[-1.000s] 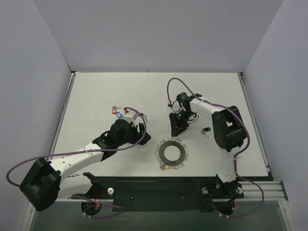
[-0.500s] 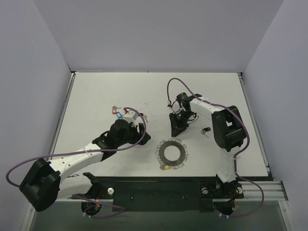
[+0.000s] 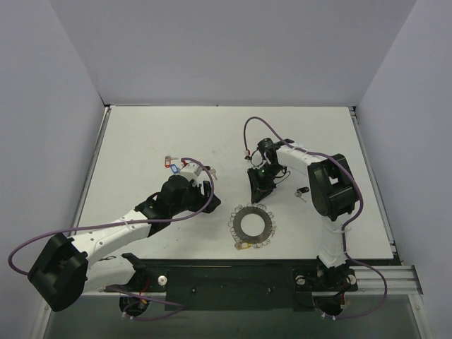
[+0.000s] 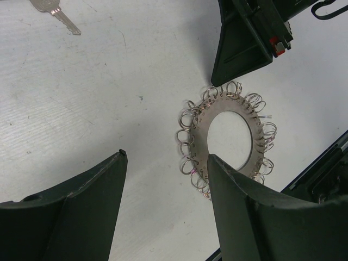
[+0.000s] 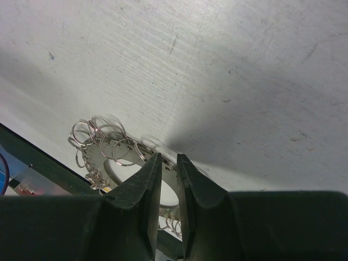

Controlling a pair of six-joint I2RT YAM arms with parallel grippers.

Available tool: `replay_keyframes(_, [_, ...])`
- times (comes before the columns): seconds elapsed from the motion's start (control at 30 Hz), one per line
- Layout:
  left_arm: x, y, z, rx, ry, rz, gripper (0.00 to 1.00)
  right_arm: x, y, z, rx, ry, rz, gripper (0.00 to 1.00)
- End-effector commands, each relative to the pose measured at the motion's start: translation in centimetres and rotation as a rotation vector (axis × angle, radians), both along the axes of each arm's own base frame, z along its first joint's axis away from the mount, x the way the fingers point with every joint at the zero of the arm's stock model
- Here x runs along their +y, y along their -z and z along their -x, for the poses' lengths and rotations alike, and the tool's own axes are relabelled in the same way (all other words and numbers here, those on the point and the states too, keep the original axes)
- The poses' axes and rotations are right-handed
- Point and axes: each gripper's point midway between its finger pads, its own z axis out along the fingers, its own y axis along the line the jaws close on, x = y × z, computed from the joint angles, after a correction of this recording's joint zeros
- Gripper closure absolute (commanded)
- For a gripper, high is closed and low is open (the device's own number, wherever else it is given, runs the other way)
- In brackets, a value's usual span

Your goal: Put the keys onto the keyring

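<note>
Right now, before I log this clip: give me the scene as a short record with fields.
left pincer: open, empty, keyring ahead
right pincer: nearly closed, tips at the keyring's far edge
loose keys: black-tagged key right of the keyring; red- and blue-tagged keys far left of it

You are looking down on a white table point(image 3: 311, 127), its matte top marked with fine scratches and scuffs. Plain pale grey walls point(image 3: 233, 49) close it in on the far, left and right sides. A black plate point(image 3: 233, 281) and a silver metal rail point(image 3: 385, 277) lie along its near edge.
</note>
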Motion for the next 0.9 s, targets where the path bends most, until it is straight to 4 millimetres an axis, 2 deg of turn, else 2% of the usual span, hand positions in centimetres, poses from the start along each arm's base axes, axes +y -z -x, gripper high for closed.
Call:
replay_keyframes(0.0, [0.1,-1.0,-0.4,-0.040,-0.006,0.011,0.30,-0.5,0.3,1.4,0.057,-0.017,0.029,0.86])
replay_keyframes(0.3, [0.3,-1.1,-0.4,-0.043,-0.008,0.005,0.30,-0.6,0.6,1.9,0.080,-0.034,0.026,0.86])
replay_keyframes(0.57, [0.3,-1.2,-0.4,-0.044,-0.009,0.000,0.30,-0.1,-0.5,2.2,0.092,-0.059,-0.027,0.86])
replay_keyframes(0.87, [0.4,-1.1,-0.3,-0.043,-0.009,-0.001,0.30,-0.3,-0.4,2.5,0.097,-0.086,-0.028,0.86])
